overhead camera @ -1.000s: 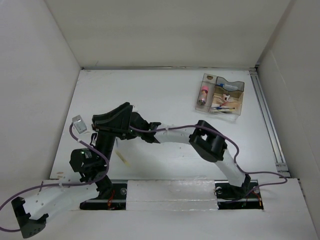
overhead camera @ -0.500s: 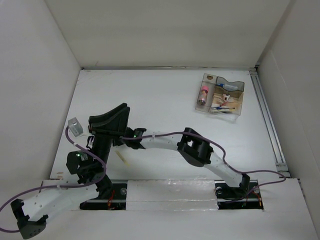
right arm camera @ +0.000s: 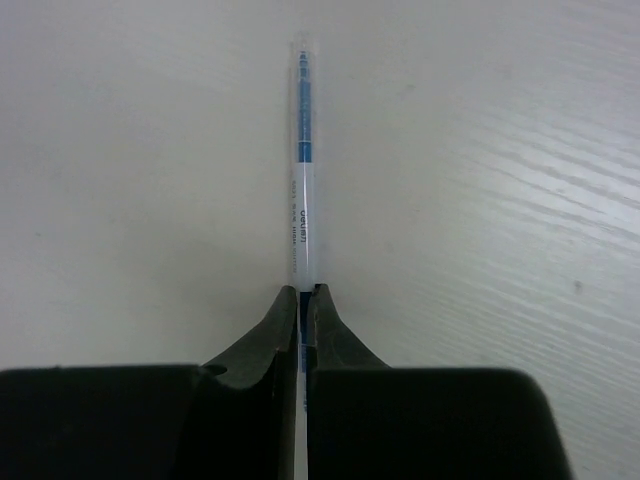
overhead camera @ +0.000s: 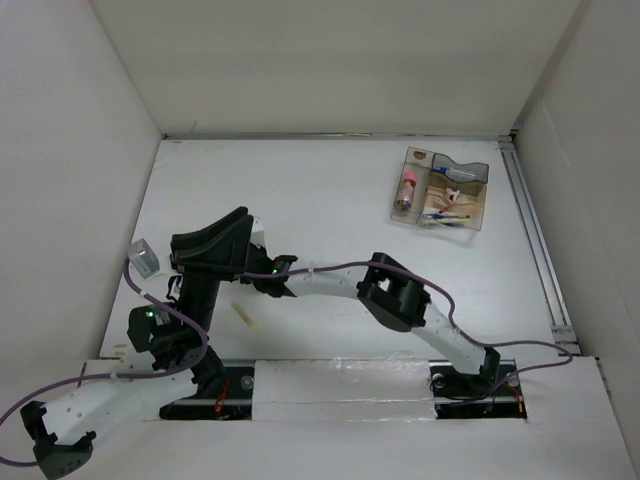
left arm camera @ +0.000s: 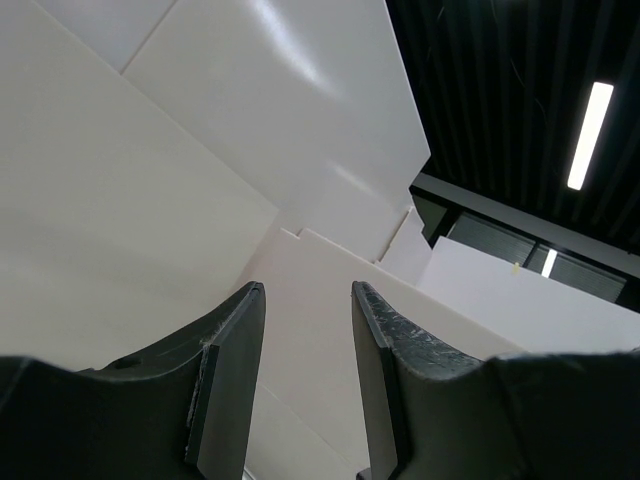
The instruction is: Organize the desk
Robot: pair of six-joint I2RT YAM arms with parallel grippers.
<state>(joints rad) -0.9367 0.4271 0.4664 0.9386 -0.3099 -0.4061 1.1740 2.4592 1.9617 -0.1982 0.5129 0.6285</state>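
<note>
- From above, the white surface (overhead camera: 320, 200) fills the space between white wall panels, with a metal rail (overhead camera: 535, 250) along its right edge.
- A clear tray (overhead camera: 486, 190) sits on it at the far right, near the rail. It holds a pink tube (overhead camera: 407, 188) in one compartment and pens in another.
- The right arm (overhead camera: 400, 295) stretches across to the left side. The left claw covers its tip, so this view does not show the grip.
- A pale stick (overhead camera: 246, 318) lies on the surface beside the left arm's base.
- The left claw (overhead camera: 50, 445) is held high over the left side of the surface.
- The left wrist view shows what the top view cannot: that claw's two fingers (left arm camera: 235, 360) stand apart with nothing between them. It points up at wall panels and a ceiling light (left arm camera: 587, 135).
- The right wrist view shows the right claw (right arm camera: 301, 292) closed on the near end of a clear pen (right arm camera: 300, 190) with blue ink. The pen lies flat on the surface and points straight away from the claw.
</note>
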